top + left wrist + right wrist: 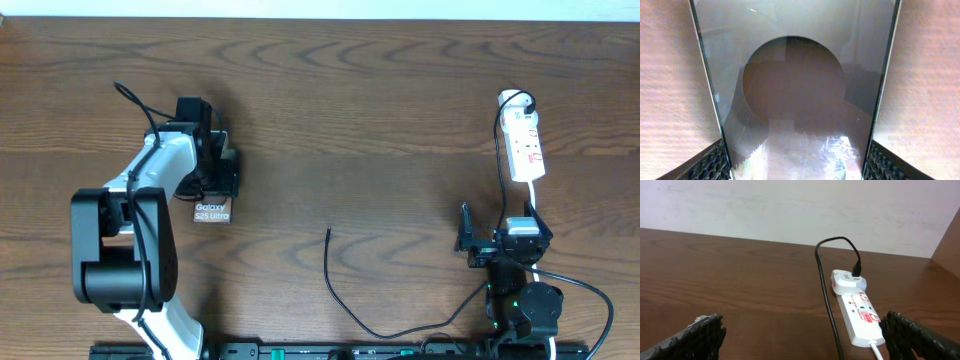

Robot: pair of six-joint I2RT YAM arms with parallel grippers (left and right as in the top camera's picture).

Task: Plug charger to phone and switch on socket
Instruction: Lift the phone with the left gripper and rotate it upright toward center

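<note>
While the left fingers point(710, 162) clamp the phone point(212, 211) by its edges, the right fingers point(700, 335) stand wide apart near the socket point(860, 312); the charger point(326, 262) is plugged into the power strip.

Soft, even light throughout, with glare washing the close-up phone point(800, 60)
</note>
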